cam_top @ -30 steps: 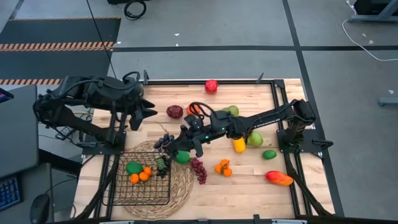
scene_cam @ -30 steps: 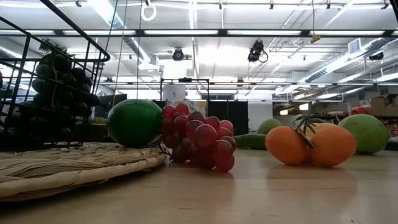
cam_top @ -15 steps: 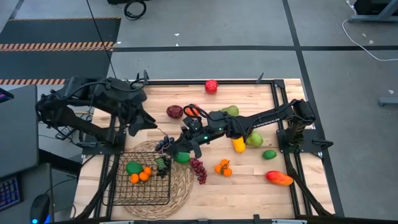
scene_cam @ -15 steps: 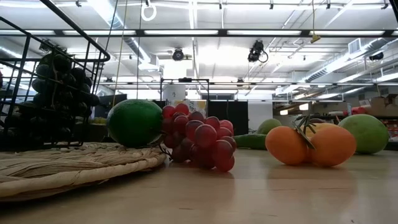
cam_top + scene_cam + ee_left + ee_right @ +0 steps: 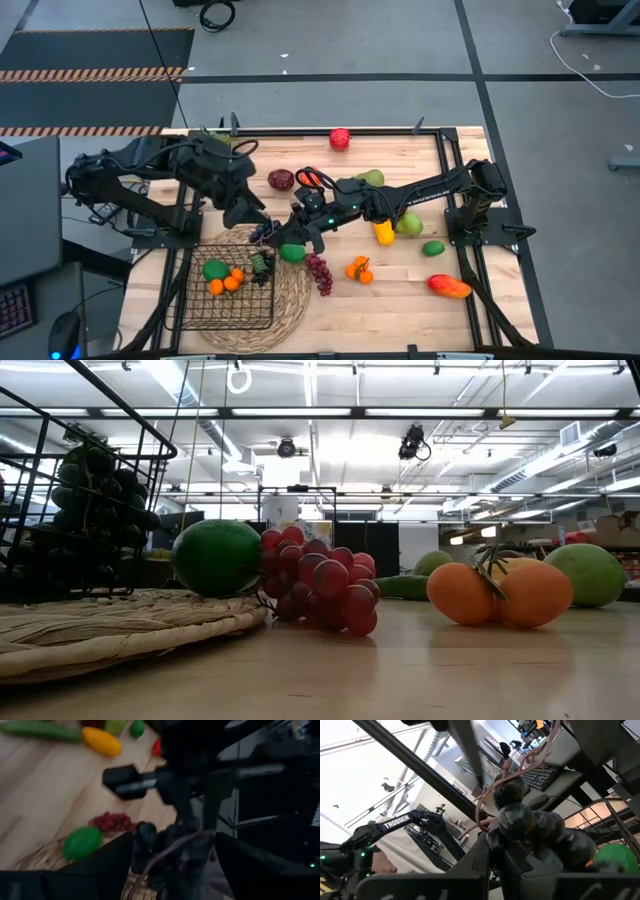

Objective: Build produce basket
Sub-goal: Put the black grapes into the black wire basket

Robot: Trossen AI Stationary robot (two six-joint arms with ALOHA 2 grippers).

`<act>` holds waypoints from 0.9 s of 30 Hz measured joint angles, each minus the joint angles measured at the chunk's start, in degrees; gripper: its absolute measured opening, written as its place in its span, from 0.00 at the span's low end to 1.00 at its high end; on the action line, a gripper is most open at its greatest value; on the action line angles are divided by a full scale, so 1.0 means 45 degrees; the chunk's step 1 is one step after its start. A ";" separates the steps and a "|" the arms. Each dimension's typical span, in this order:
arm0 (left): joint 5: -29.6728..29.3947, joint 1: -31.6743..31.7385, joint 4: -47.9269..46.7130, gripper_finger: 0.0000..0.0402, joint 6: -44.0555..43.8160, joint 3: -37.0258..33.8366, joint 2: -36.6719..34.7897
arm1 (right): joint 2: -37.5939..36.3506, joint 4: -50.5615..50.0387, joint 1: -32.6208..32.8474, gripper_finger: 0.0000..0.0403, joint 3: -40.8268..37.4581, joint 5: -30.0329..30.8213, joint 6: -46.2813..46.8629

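Dark grapes (image 5: 265, 231) hang from the clenched right pincer (image 5: 272, 234) at the basket (image 5: 190, 305) rim; the spread left pincer (image 5: 252, 218) should take them squarely before any release.

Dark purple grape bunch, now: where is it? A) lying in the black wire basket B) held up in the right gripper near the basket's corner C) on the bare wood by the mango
B: the right gripper is shut on the dark purple grape bunch, holding it above the black wire basket's corner.

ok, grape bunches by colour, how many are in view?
Red grapes: 1
Dark grapes: 2 (held bunch in the right gripper, basket bunch)
Total: 3
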 joint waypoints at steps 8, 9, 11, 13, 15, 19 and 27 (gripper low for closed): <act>-0.0007 0.0015 0.0424 0.64 0.0305 -0.0096 -0.0010 | 0.0000 -0.0002 0.0000 0.06 0.0000 0.0000 0.0000; -0.0010 0.0015 0.0384 0.63 0.0307 -0.0096 -0.0010 | 0.0000 -0.0001 0.0000 0.06 0.0000 0.0000 0.0000; -0.0010 0.0015 0.0301 0.58 0.0310 -0.0096 -0.0010 | 0.0000 -0.0002 0.0000 0.06 0.0000 0.0000 0.0000; -0.0015 0.0005 0.0156 0.52 0.0314 -0.0096 0.0036 | 0.0000 -0.0002 0.0000 0.06 0.0000 0.0000 0.0005; -0.0019 0.0005 0.0158 0.44 0.0341 -0.0096 0.0133 | 0.0004 0.0002 0.0000 0.06 0.0000 0.0000 0.0005; -0.0019 0.0005 0.0138 0.23 0.0477 -0.0096 0.0293 | 0.0005 0.0070 0.0000 0.06 0.0000 0.0000 0.0005; -0.0019 0.0005 0.0186 0.02 0.0799 -0.0101 0.0325 | 0.0010 0.0063 0.0000 0.07 0.0000 -0.0002 0.0091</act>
